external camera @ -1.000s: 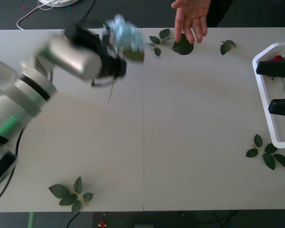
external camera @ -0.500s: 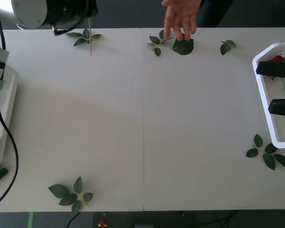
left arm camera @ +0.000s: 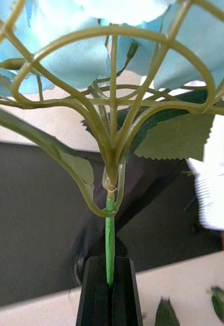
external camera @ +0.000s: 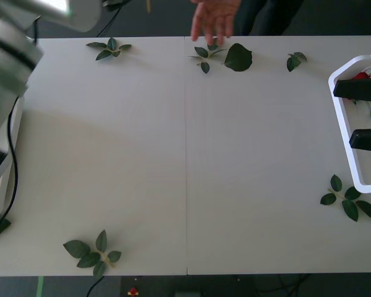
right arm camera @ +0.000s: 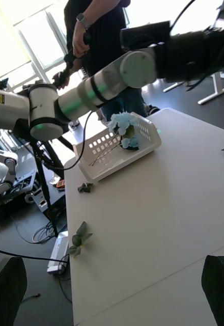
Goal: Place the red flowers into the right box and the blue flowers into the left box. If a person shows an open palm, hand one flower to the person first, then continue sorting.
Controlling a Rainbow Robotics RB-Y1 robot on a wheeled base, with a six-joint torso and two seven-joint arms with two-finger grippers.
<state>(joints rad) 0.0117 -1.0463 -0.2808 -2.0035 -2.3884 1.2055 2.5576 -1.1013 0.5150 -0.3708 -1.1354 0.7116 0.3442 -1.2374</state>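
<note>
One blue flower (right arm camera: 124, 128) lies in the left box (right arm camera: 142, 145); left hand (left arm camera: 110, 285) grips another's stem.

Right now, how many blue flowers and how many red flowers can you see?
Blue flowers: 2. One blue flower is held in the left gripper, the other blue flower lies in the left box.
Red flowers: 1. The red flower lies in the right box, under the open right gripper; more may be hidden.
Total: 3

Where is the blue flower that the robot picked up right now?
In the left wrist view, the blue flower is held by its stem in the left gripper. The front view shows the person's hand at the table's far edge.
</note>
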